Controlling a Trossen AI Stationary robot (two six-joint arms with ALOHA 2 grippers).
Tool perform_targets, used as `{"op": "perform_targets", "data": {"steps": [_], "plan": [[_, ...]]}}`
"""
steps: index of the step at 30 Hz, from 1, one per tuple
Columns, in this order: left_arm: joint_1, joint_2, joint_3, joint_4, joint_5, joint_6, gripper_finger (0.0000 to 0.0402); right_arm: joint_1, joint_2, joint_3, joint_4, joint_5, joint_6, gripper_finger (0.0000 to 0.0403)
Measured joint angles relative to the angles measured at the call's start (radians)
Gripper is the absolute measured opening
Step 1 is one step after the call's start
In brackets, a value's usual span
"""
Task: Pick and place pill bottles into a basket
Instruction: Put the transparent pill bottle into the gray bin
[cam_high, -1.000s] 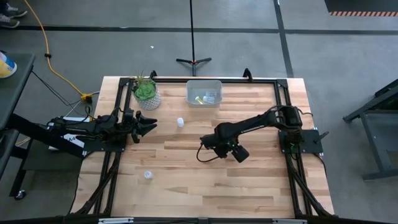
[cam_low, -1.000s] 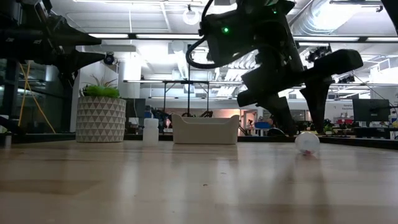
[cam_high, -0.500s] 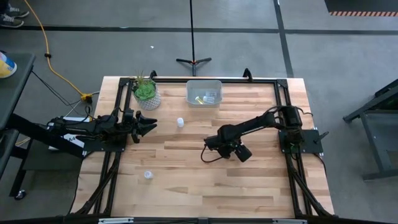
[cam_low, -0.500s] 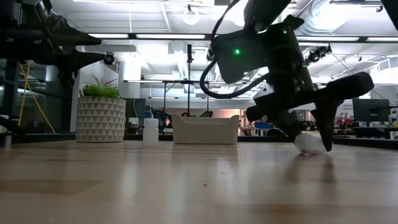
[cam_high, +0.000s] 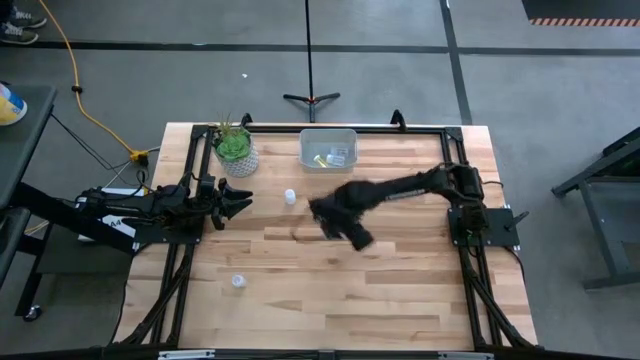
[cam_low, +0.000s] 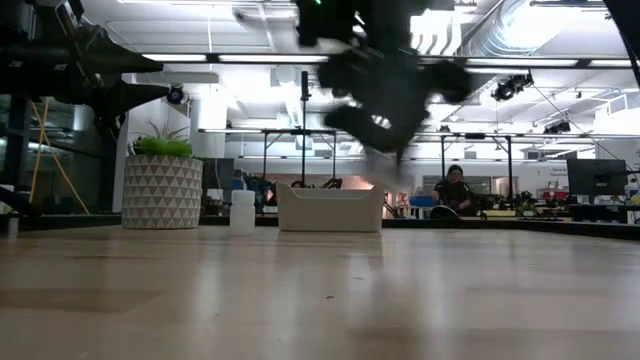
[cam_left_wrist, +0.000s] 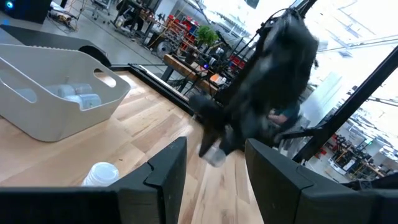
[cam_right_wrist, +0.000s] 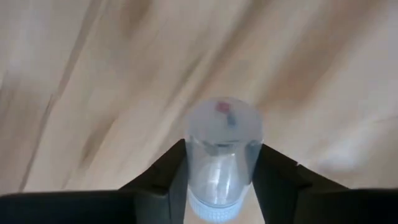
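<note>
My right gripper (cam_high: 335, 215) is blurred over the middle of the table, raised above it, and shut on a small translucent white pill bottle (cam_right_wrist: 222, 155). The pale basket (cam_high: 328, 148) stands at the far edge with several bottles inside; it also shows in the low view (cam_low: 330, 210). One white bottle (cam_high: 290, 197) stands upright on the wood between the two grippers, and another (cam_high: 238, 282) rests near the front left. My left gripper (cam_high: 240, 200) is open and empty at the table's left edge. My right gripper pinches the bottle's side walls (cam_right_wrist: 194, 163) between its two fingers (cam_right_wrist: 165, 177). The bottle lies along the fingers, its ribbed cap (cam_right_wrist: 214, 210) toward the wrist and its base pointing away. It is lifted clear of the wood.
A white patterned pot with a green plant (cam_high: 235, 148) stands at the far left, beside the basket. A black frame rail (cam_high: 340, 127) runs along the table's edges. A person (cam_low: 452, 190) sits in the room behind the table.
My right gripper has come down around the bottle lying on the wood, taken hold of it and lifted it clear. It has then swung up and toward the table's far left, toward the basket, moving fast. My left arm has kept still.
</note>
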Motion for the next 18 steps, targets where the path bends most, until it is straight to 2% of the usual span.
{"op": "perform_targets", "data": {"steps": [4, 8, 13, 18], "plan": [[0.000, 0.000, 0.000, 0.000, 0.000, 0.000, 0.0198, -0.115, 0.000, 0.139, 0.169, -0.034, 0.093, 0.0143], [0.000, 0.000, 0.000, 0.000, 0.000, -0.001, 0.0198, -0.263, 0.000, 0.206, 0.325, -0.073, 0.228, 0.0134], [0.000, 0.000, 0.000, 0.000, 0.000, -0.002, 0.0198, -0.426, 0.000, 0.195, 0.444, -0.098, 0.486, 0.0140], [0.000, 0.000, 0.000, 0.000, 0.000, -0.002, 0.0198, -0.518, 0.006, 0.117, 0.457, -0.119, 0.692, 0.0139]]}}
